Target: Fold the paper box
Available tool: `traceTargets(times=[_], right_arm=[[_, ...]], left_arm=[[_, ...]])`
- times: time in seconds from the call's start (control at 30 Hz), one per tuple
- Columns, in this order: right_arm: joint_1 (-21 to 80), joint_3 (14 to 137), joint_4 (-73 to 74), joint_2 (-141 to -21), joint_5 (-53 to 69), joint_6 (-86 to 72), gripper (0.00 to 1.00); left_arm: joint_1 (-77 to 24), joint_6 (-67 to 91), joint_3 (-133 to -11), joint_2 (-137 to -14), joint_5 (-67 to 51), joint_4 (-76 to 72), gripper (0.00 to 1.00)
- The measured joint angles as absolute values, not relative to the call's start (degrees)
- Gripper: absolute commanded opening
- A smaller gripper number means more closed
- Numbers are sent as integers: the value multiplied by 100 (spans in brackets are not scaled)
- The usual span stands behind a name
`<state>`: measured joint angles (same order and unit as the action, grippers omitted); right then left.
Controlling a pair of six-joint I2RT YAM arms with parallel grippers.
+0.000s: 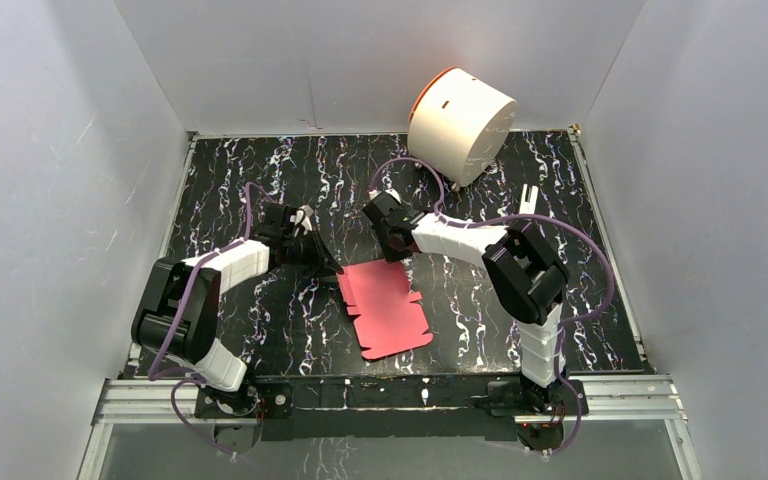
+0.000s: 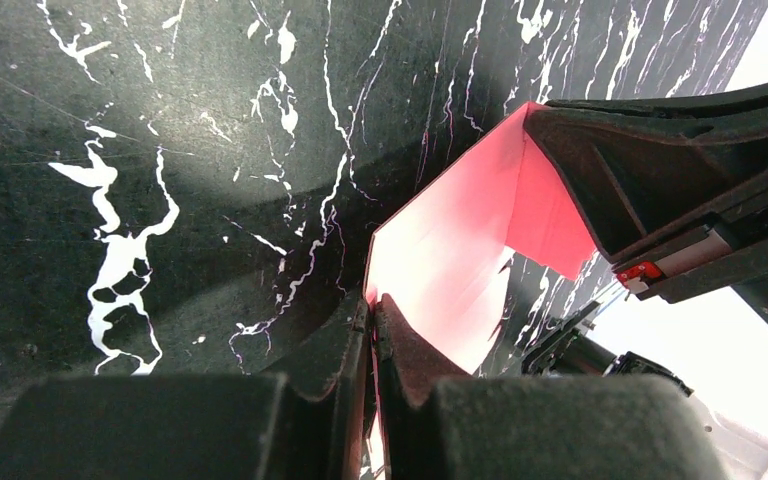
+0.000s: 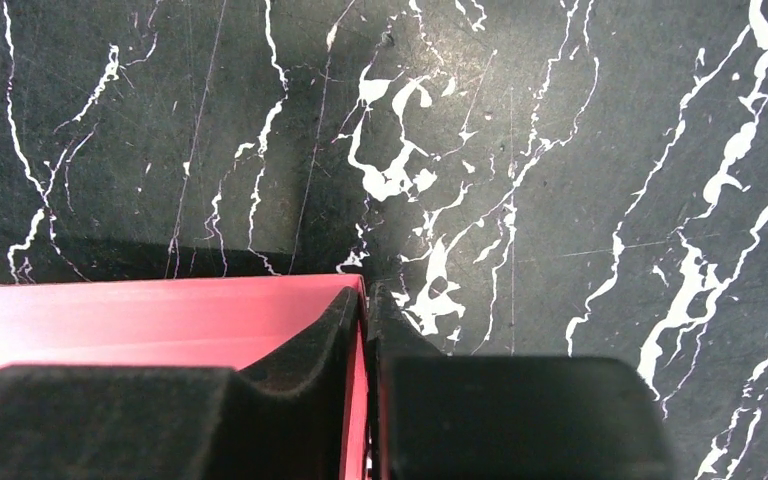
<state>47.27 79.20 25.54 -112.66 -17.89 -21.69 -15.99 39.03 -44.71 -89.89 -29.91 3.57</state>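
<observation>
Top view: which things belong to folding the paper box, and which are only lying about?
For the job: paper box; left fingers and right fingers, each shut on an edge of it.
Lying about: white cylinder with orange rim, at the back.

My top camera looks down from above and behind my bases, taking in the whole table [image 1: 580, 300]. Each wrist camera rides close over its own fingers [image 2: 310, 400], facing the table. All three share the box's [image 1: 385, 300] far edge; the left also catches my right pincer [image 2: 550, 125].
</observation>
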Motion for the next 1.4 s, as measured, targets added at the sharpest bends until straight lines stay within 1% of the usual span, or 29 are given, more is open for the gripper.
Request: traceTargets(times=[0.2, 0.27, 0.57, 0.7, 0.97, 1.27, 1.4], right_arm=[[4598, 7738, 2366, -11069, -1610, -1973, 44], [4462, 7516, 2226, -10801, -1406, -1951, 48], [3811, 6191, 1074, -9148, -174, -2097, 62], [3618, 5437, 589, -8670, 316, -2307, 72], [3457, 4029, -237, -7839, 799, -2746, 79], [3457, 3085, -1144, -7437, 987, -3288, 80], [3457, 2838, -1463, -7437, 1081, -3474, 80]], left_arm=[[-1599, 3916, -4466, -8989, -2810, 377, 12], [-1599, 3916, -4466, -8989, -2742, 401, 15], [-1597, 3883, -4466, -8943, -2506, 563, 36], [-1597, 3854, -4427, -8646, -2381, 735, 40], [-1640, 3909, -3997, -8038, -2488, 790, 41], [-2078, 4228, -3607, -8132, -2480, 598, 40], [-2241, 4353, -3607, -8381, -2438, 390, 37]])
